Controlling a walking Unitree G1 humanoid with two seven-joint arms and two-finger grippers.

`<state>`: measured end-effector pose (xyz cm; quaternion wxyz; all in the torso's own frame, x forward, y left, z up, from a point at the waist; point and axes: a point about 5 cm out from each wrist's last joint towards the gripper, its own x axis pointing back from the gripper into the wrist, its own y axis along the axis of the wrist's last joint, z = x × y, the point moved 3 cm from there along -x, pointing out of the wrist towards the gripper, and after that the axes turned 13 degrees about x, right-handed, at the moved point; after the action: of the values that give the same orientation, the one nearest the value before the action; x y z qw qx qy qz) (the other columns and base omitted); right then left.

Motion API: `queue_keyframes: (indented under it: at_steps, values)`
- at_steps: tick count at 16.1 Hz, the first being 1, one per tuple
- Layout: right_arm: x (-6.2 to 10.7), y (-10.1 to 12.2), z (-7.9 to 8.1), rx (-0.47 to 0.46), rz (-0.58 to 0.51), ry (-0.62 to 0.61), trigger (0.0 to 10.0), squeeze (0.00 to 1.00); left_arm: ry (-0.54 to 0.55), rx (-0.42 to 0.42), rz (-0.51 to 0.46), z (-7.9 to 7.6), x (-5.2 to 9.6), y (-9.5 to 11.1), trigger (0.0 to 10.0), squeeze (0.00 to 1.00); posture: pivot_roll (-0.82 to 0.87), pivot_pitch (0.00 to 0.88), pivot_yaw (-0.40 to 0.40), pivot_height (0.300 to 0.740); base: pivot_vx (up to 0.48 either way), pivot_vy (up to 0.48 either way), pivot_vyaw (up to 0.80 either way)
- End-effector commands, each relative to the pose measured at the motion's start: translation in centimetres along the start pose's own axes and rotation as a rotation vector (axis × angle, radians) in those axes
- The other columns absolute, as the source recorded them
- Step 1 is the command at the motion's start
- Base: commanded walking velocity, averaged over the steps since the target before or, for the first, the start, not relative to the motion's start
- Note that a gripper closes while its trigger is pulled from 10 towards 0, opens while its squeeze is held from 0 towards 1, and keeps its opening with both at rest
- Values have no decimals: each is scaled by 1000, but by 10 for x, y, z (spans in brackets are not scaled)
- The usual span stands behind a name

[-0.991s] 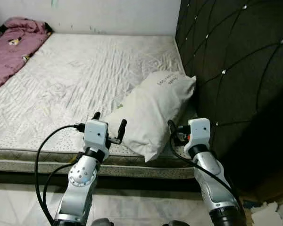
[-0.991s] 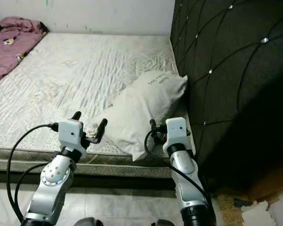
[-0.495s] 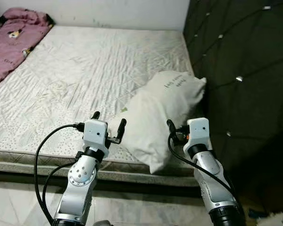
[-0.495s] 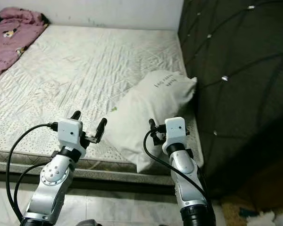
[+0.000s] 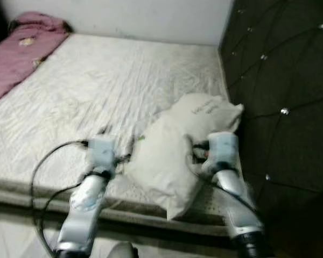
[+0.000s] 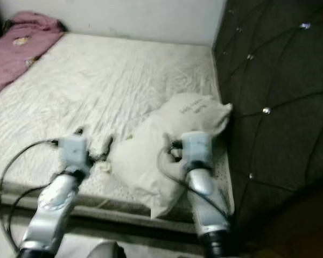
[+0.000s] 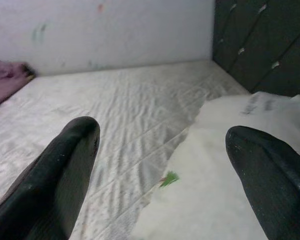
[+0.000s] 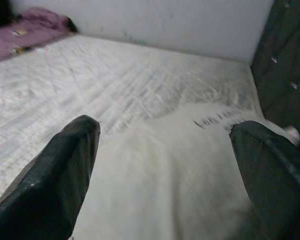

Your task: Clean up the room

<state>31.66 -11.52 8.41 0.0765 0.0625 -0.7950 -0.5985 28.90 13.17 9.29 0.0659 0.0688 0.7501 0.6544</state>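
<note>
A white pillow with small printed lettering lies slanted at the near right corner of the bare mattress, its far end against the dark headboard. My left gripper is open and hovers over the mattress just left of the pillow. My right gripper is open above the pillow's near half, and the pillow spreads between its fingers. Neither gripper holds anything. The head views are blurred.
A dark tufted headboard with shiny studs stands along the right. A pink blanket is bunched at the bed's far left corner by the white wall. A small green mark is on the pillow's left edge. The mattress's front edge is near.
The whole picture has shifted and blurred, so the camera moved closer to the bed. Both open grippers now reach farther over the mattress, the right one above the pillow.
</note>
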Motion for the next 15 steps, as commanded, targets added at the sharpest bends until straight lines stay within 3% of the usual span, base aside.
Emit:
queue_keyframes:
  at_steps: [1,10,14,15]
  values:
    - [6,-12,-14,11,44,-36,10000,0,-32,4,-12,-11,-3,3,10000,0,40,37,9,740,0,0,0]
    - [6,-13,-15,9,49,-40,10000,0,-9,18,-8,-8,-3,3,10000,0,37,38,10,740,0,0,0]
    - [11,-7,-18,6,30,-63,10000,0,201,39,-6,30,15,3,10000,0,45,46,10,740,0,0,-103]
    - [12,-6,-18,1,26,-70,10000,0,242,10,5,39,20,1,10000,0,49,47,10,740,0,0,0]
